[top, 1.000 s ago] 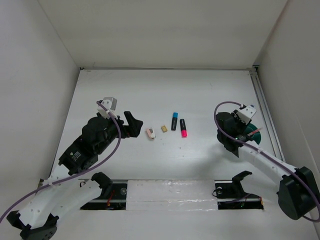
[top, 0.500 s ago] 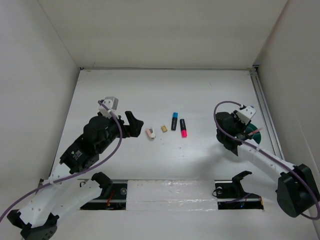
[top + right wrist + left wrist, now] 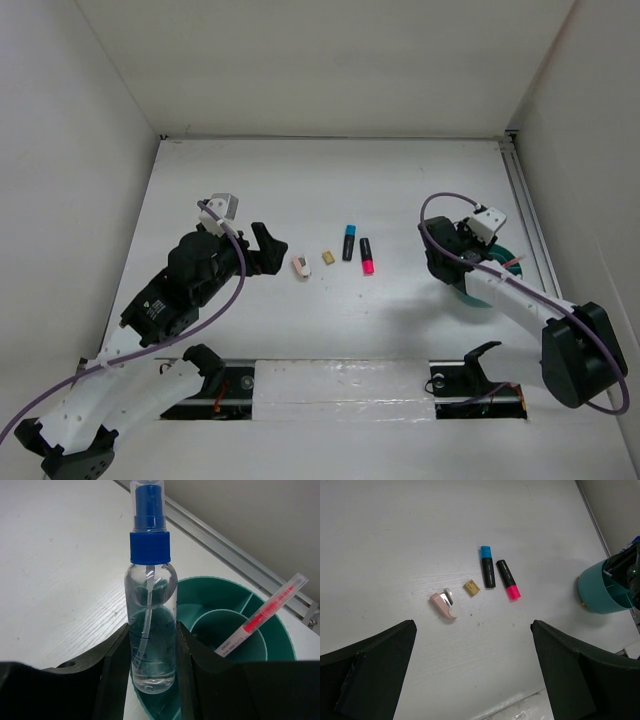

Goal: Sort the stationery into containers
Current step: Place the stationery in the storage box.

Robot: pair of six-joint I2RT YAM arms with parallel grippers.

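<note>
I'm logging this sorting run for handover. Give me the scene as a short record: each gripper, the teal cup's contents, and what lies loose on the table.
left gripper: open, empty, above the loose items
right gripper: shut on clear spray bottle, blue cap up
bottle position: upright, base at the teal cup near rim; in or over it, cannot tell
teal cup contents: red pen, leaning
loose on table: pinkish correction tape or small stapler, tan eraser, blue-black highlighter, pink-black highlighter
</note>
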